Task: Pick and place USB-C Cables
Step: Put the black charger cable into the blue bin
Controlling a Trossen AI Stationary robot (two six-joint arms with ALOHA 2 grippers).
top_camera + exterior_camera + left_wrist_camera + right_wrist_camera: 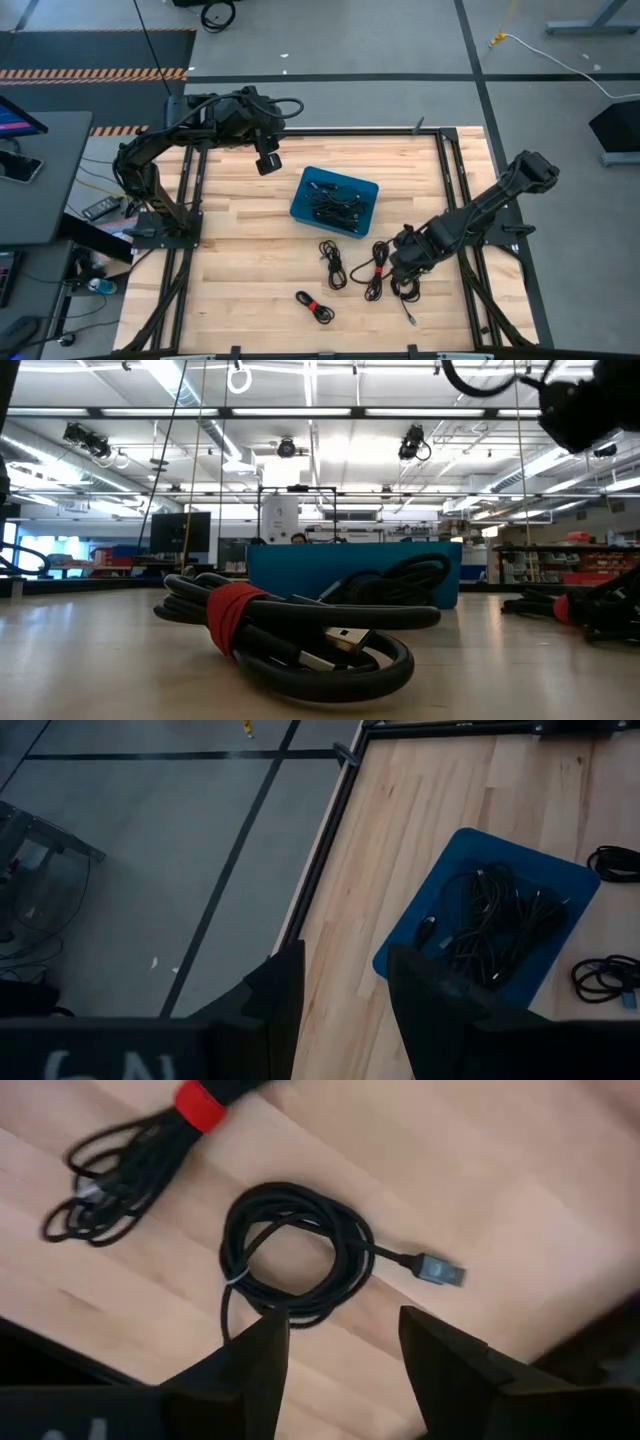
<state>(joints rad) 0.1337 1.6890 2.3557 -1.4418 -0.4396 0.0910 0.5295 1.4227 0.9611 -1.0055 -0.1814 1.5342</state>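
blue bin (366,190): open above | bare table (240,250) left | 4 cables (333,263) probably crowd front-right

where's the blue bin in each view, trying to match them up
High view: the blue bin sits mid-table, between the two arms, with cables inside.
Low view: its blue wall stands behind the red-tied cable in front.
Left wrist view: ahead of the left gripper, on the wood.
Right wrist view: not in it.
Shared landmark: the tangle of black cables in the bin.
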